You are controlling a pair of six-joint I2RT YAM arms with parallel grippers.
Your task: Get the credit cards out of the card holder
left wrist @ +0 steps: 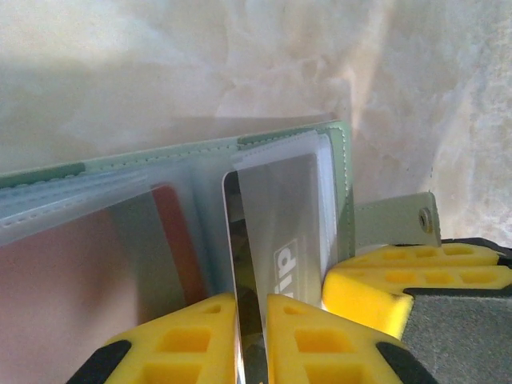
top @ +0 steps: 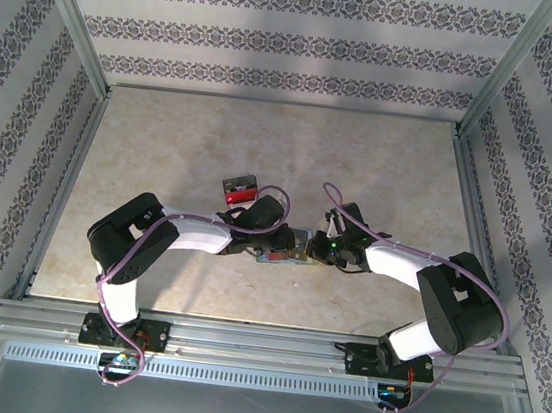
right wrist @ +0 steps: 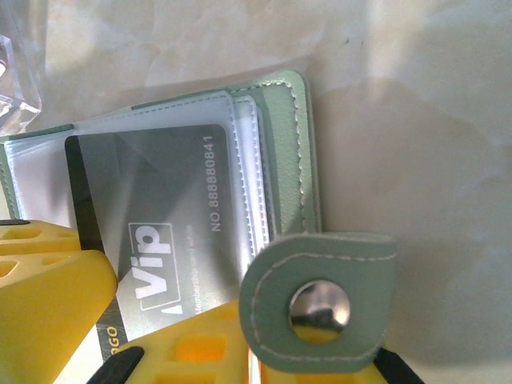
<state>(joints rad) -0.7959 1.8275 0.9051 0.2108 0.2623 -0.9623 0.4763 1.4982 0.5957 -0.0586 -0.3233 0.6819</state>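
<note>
An open holder (right wrist: 284,160) was held at its tab (right wrist: 320,296) edge by the right gripper (top: 315,254), which was closed narrowly on the panel. A grey card (right wrist: 160,232), partly out of its clear sleeve (left wrist: 200,208), had its near edge between the fingers of the left gripper (left wrist: 252,312), whose jaws were drawn almost together. A small clear stand (top: 241,190) was seen just beyond the holder's left end. Trouble was judged likeliest from a thin bite. The glossy card could be lost if it was drawn out crookedly, or the sleeve could be dragged along with it. Were the hold at the tab to slip, the whole holder would be hauled along rather than emptied. At least 1 reddish card (left wrist: 172,232) was lodged in a sleeve further left within the holder.
</note>
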